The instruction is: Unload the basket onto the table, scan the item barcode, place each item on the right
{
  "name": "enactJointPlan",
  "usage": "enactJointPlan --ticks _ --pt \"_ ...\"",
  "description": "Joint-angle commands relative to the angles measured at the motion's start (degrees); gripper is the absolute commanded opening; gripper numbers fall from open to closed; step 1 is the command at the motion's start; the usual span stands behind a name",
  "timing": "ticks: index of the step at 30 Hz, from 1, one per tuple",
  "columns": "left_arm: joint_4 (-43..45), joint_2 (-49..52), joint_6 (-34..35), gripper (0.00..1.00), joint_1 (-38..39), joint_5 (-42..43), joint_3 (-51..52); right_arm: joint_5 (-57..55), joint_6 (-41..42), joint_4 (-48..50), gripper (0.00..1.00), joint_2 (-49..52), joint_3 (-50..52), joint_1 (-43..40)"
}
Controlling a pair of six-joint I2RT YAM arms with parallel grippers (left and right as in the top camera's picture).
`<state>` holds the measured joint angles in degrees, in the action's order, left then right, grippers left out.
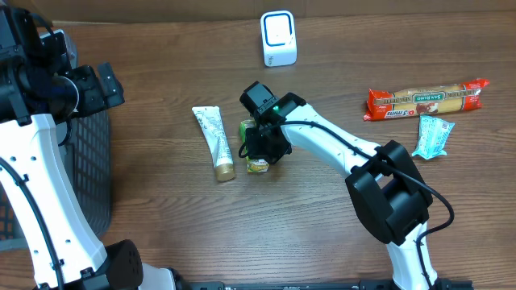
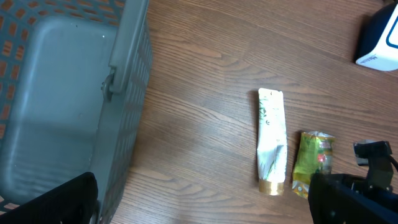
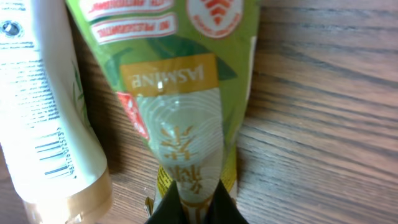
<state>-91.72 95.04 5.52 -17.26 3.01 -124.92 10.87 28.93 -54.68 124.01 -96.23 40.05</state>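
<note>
Closest to the lens, far left: white left arm rising over a grey basket (image 1: 89, 177), with left gripper (image 1: 109, 84) spread wide, holding nothing, hanging above the basket's right rim. Next along the wooden bench (image 1: 161, 234), lying flat: white tube (image 1: 214, 143), gold cap toward the near edge, barcode showing on its side in the right wrist view. Just beside the tube, to its right, and roughly parallel to it: green jasmine packet (image 1: 247, 129), down on the bench near the middle. Clenched on the packet's yellow near end: right gripper (image 1: 264, 147), fingers pinched together over the wrapper and hiding much of it from above. Further back, well apart from the packet: white scanner (image 1: 279, 38) with a blue-edged face, standing upright. Out at the right: red biscuit bar (image 1: 426, 101) lying crosswise. Near it, just toward the front edge: small teal sachet (image 1: 433, 135).
</note>
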Motion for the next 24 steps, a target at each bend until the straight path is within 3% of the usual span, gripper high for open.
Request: enactJointPlan --ticks 1,5,8,15,17,20,22,24 --pt "0.07 0.07 -1.27 1.00 0.07 0.02 -0.85 -9.92 -0.26 -4.98 0.04 -0.76 -3.13 -0.11" --pt "0.09 0.11 -1.27 1.00 0.07 0.00 -0.85 -30.62 -0.37 -14.62 0.04 -1.55 -8.02 0.55" --pt "0.07 0.09 -1.27 1.00 0.02 0.00 -0.85 -47.06 -0.37 -16.61 0.05 -1.36 -7.41 1.14" --pt "0.07 0.11 -1.29 0.99 0.02 0.00 -0.85 -53.70 -0.85 -14.23 0.05 4.96 -3.04 1.86" --pt "0.07 0.11 -1.27 1.00 0.02 0.00 -0.85 -53.68 -0.85 -15.43 0.13 6.78 -3.04 3.21" --pt "0.09 0.11 -1.27 1.00 0.02 0.00 -0.85 -52.76 -0.85 -15.96 0.51 6.88 -3.06 6.88" --pt "0.07 0.11 -1.27 0.99 0.02 0.00 -0.85 -52.30 -0.90 -15.89 0.62 6.88 -3.06 9.35" --pt "0.07 0.11 -1.27 1.00 0.02 0.00 -0.85 -48.52 -4.11 -14.71 0.64 6.88 -3.06 11.80"
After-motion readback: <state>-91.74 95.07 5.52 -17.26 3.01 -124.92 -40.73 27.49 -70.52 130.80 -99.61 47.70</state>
